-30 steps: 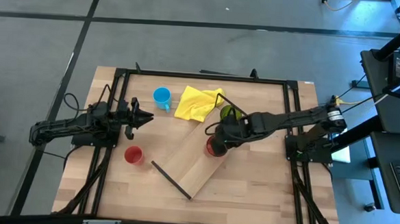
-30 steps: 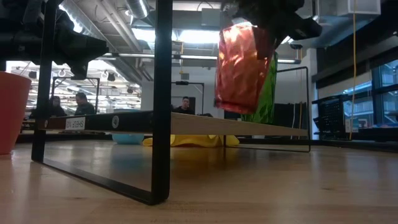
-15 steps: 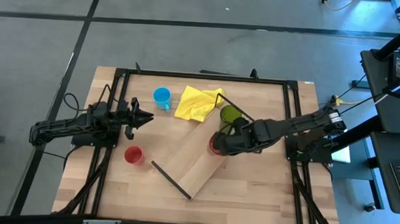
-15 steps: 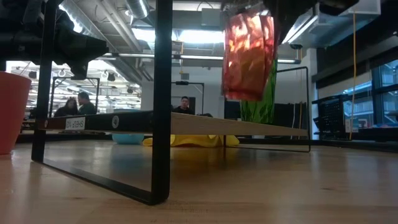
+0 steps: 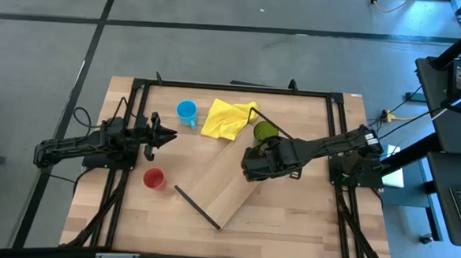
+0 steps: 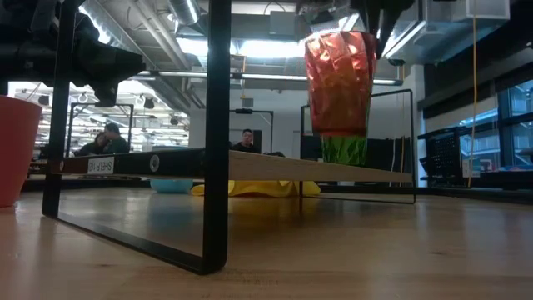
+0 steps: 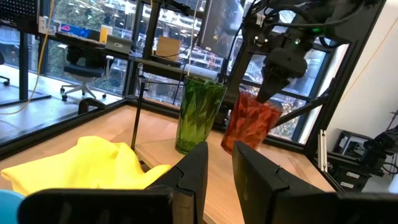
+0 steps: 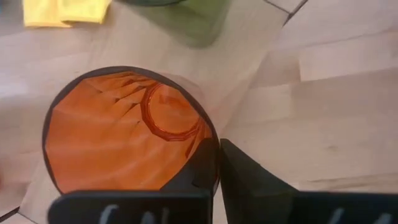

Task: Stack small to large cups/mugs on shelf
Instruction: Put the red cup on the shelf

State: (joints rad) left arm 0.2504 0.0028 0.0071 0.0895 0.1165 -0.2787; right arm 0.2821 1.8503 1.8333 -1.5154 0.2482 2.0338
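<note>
Right claw (image 5: 248, 163) is pinched on the rim of the dark red glass (image 6: 339, 79), upright, mouth up, hanging just above the shelf (image 5: 226, 182), green tumbler (image 5: 264, 131) close behind. Left claw (image 5: 167, 135), parted and empty, waits far left.

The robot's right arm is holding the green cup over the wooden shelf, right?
Not quite. The right gripper is holding the dark red glass, not the green tumbler. The low view shows the red glass hanging just above the shelf, while the green tumbler stands behind it, already on the shelf. The rest is right.
</note>
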